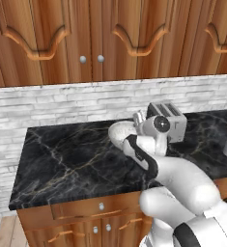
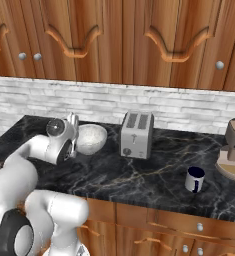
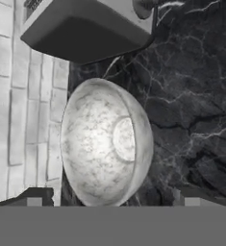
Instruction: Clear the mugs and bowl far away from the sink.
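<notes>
The white speckled bowl rests on the black marble counter close to the brick back wall, left of the toaster. It also shows in the right base view as the bowl and, half hidden by my arm, in the left base view as the bowl. My gripper hovers just short of it, open, with a fingertip on either side of the near rim and nothing held. The gripper sits at the bowl's left edge. A white mug with a dark blue inside stands near the counter's front right. The sink is out of view.
A silver toaster stands right beside the bowl. A brown coffee machine is at the far right. The brick wall is close behind the bowl. Wooden cabinets hang overhead.
</notes>
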